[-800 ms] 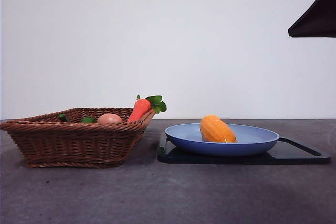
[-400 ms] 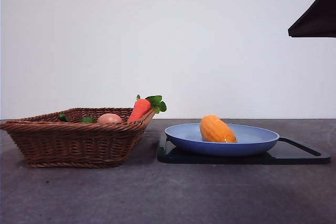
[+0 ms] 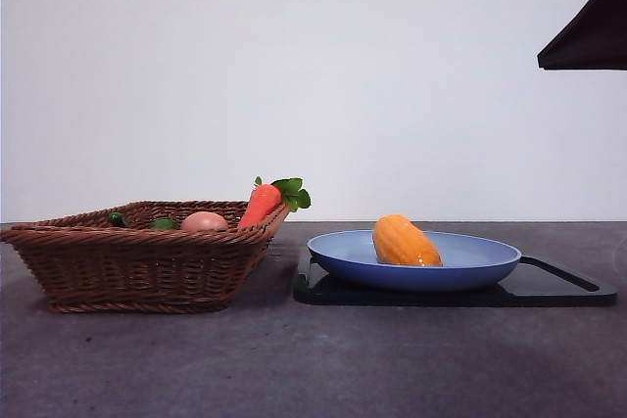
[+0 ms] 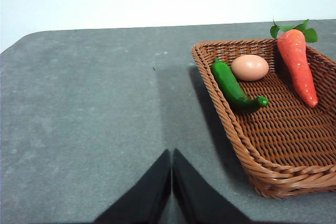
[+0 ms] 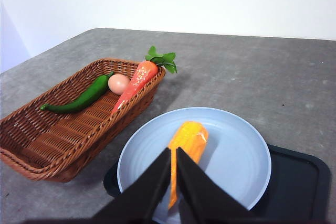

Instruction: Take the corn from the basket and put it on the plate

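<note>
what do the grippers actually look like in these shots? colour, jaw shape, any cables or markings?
Both look alike: the left gripper and the right gripper each have two plain black jaws, matte, broad at the base and tapering to narrow tips. No cables, labels or markings show. In the front view only a dark angular piece of an arm shows at the top corner.

A: Left gripper (image 4: 171,182): what does it look like?
B: Two matte black jaws, smooth, tapering to narrow tips.
A: Right gripper (image 5: 174,174)?
B: Same black tapered pair, no markings visible
</note>
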Available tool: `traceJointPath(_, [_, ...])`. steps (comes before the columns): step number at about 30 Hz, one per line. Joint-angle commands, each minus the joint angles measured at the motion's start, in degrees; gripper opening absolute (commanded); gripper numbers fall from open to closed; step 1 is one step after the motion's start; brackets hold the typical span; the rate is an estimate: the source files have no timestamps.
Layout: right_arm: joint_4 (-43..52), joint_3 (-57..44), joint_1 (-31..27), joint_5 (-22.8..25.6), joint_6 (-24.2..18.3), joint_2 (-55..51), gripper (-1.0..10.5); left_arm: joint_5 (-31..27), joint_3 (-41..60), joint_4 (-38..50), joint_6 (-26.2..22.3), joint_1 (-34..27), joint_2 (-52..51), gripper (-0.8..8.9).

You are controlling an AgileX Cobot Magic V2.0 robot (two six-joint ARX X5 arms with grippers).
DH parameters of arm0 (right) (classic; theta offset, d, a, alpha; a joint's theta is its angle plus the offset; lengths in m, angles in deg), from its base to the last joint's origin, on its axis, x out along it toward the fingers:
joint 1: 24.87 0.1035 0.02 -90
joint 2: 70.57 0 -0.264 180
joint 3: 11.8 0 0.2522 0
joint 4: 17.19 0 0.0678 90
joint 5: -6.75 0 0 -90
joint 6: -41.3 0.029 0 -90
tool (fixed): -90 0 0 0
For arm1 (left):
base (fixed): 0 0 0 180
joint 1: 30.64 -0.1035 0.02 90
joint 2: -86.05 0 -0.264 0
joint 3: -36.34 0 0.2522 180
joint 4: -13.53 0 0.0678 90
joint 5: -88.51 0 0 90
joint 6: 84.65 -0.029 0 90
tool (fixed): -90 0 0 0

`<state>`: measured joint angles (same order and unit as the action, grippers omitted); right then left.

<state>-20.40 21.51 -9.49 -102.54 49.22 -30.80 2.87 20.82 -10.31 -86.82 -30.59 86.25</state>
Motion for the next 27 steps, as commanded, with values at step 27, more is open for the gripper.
traceJointPath(27, [-1.11,-19.04,-15.52,11.89,-7.93,-32.63,0.0,-0.13,1.60,-0.24,0.11,-0.09,-0.04,0.08])
